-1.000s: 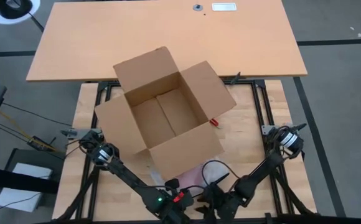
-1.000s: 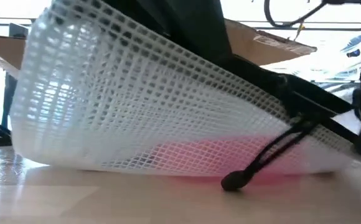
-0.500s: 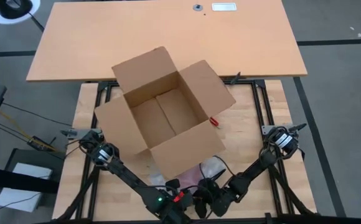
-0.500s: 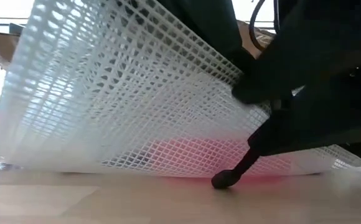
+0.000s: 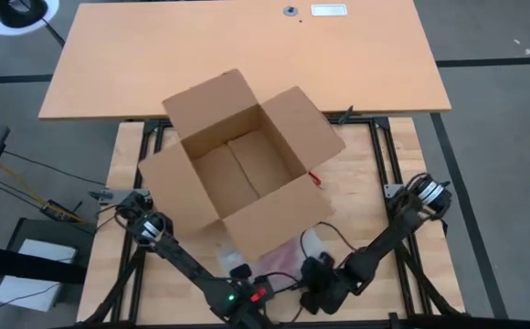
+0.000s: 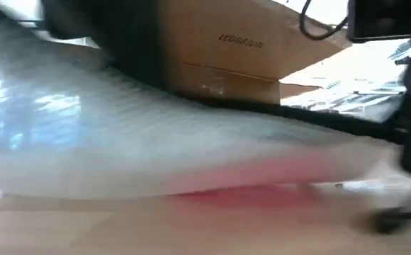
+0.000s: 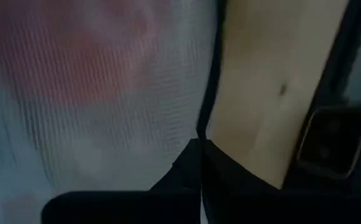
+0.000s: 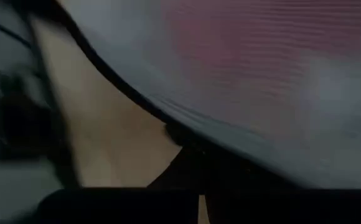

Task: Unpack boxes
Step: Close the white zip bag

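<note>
Clearing the mesh bag away from the emptied carton

Pulling the bag out flat along the table, away from the box's near wall, looks like the way to finish this step well: keep it low, keep both arms moving together, and avoid dragging a flap.

One cardboard carton sits at the middle of the table, all four flaps spread and its inside apparently bare. One clear mesh zip bag with something red inside lies on the table just in front of the carton's near flap. One small red-handled cutter peeks out beside the carton's right-hand flap.

Both arms crowd the table's near edge. The left gripper is at the bag's left end, and the right gripper is at its right end. Each wrist view shows dark fingers drawn close together against the mesh, probably pinching it, though the blur leaves that unsure; the right arm's fingers look the same.
</note>
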`<state>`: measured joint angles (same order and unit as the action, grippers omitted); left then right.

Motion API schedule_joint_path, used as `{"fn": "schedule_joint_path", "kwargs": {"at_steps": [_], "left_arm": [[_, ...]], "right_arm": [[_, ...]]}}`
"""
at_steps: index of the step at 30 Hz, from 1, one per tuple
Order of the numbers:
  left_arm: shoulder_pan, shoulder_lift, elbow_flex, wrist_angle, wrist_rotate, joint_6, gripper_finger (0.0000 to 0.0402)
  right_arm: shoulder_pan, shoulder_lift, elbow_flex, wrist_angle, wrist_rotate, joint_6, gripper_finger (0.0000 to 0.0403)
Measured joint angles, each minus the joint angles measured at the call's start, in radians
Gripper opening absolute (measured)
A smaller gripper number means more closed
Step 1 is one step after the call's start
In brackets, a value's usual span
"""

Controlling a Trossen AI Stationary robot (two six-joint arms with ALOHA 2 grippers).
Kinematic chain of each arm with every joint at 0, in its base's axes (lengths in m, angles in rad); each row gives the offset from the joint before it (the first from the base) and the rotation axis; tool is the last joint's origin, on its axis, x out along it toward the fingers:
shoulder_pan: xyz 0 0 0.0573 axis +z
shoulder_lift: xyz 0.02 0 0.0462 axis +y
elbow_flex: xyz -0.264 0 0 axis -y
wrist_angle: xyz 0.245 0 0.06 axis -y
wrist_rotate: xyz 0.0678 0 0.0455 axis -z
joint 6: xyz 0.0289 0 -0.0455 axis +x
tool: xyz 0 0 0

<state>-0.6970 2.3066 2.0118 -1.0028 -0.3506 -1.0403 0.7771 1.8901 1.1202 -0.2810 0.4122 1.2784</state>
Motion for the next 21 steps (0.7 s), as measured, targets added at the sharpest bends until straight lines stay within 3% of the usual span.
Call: {"fn": "schedule_joint_path", "kwargs": {"at_steps": [5, 10, 16, 21], "left_arm": [[-0.026, 0.0, 0.0, -0.005, 0.006, -0.038, 0.0008], [-0.033, 0.002, 0.0, -0.014, 0.004, -0.07, 0.0008], [-0.03, 0.005, -0.001, 0.033, -0.01, -0.083, 0.0018], [-0.031, 0.004, 0.001, 0.026, 0.054, -0.092, 0.0079]], "right_arm": [[0.031, -0.118, 0.0, -0.342, -0.052, -0.023, 0.0003], [0.068, -0.192, 0.0, -0.58, -0.044, 0.079, 0.0002], [0.08, -0.21, 0.0, -0.582, -0.059, 0.137, 0.0025], [0.069, -0.21, 0.0, -0.597, -0.125, 0.114, 0.0091]]}}
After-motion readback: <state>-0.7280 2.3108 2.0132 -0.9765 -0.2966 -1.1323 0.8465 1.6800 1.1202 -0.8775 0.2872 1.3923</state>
